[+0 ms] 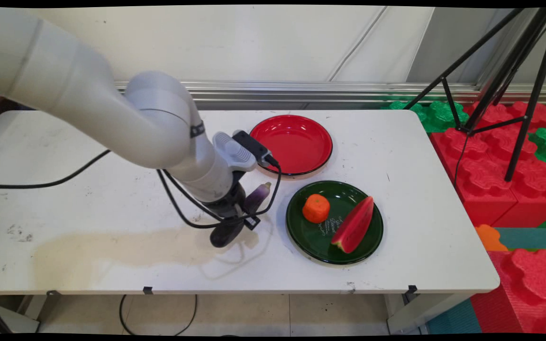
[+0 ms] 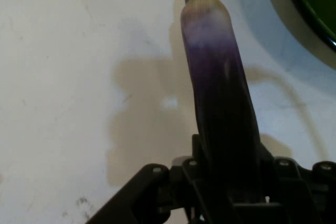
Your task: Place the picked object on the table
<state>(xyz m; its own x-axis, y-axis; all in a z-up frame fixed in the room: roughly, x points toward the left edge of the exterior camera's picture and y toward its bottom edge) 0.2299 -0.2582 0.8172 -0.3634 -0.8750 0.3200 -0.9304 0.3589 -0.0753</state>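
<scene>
Claw: your gripper is clamped on the eggplant, centre frame.
Nearby: green plate just right.
Care: you should keep the squeeze firm; the eggplant looks slick.

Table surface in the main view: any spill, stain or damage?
Yes, scuffs. A broad tan shadow spreads over the white table near the front edge, reaching the eggplant. Dark scuffs sit at its left. The plates look intact.
</scene>
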